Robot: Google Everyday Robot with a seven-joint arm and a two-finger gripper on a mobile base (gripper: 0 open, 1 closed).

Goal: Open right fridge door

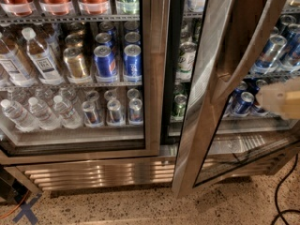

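The right fridge door (202, 97) has a wide brushed steel frame and a glass pane. It stands swung partly open, its near edge leaning out toward me, with a dark gap (176, 64) between it and the centre post. Blue and silver cans (243, 102) show through its glass. My gripper (282, 103) is a pale blurred shape at the right edge, in front of the door's glass at mid height.
The left fridge door (152, 78) is shut, with water bottles (40, 55) and cans (105, 62) behind it. A steel vent grille (98, 172) runs along the base. A black cable (281, 191) lies on the speckled floor at the right. A blue cross mark (26, 210) is at the lower left.
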